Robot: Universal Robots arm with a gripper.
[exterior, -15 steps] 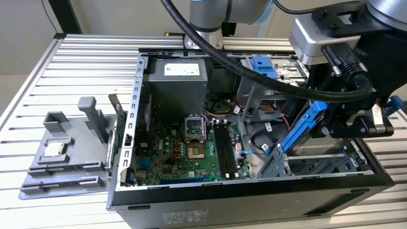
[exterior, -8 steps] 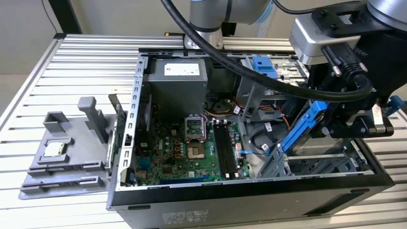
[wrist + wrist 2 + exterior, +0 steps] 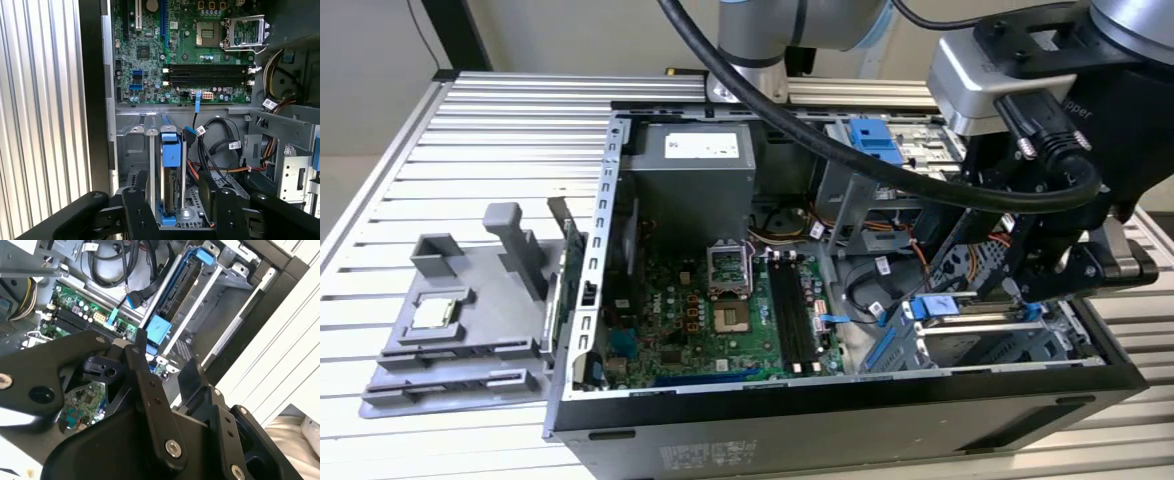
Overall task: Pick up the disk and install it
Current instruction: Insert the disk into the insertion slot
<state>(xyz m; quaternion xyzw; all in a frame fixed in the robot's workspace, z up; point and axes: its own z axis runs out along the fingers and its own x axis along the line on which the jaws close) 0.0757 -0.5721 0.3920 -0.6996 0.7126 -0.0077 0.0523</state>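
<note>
Over the drive cage (image 3: 134,145), the gripper (image 3: 175,194) is held with jaws apart, straddling the disk (image 3: 170,152); no contact is seen. Disk is seated on edge in the cage. It is judged stiff, fairly heavy and shock-sensitive, best gripped by the blue carrier sides.

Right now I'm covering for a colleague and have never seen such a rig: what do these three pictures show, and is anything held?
It is one robot arm with a two-fingered gripper, working inside an open computer case on a slatted metal table. The exterior view looks on from off the arm; both wrist views ride on the arm. Beside the case sits a grey holder with a small silver chip. The gripper holds nothing: its fingers stand open either side of the blue-framed disk, which stands on edge in its bay.
</note>
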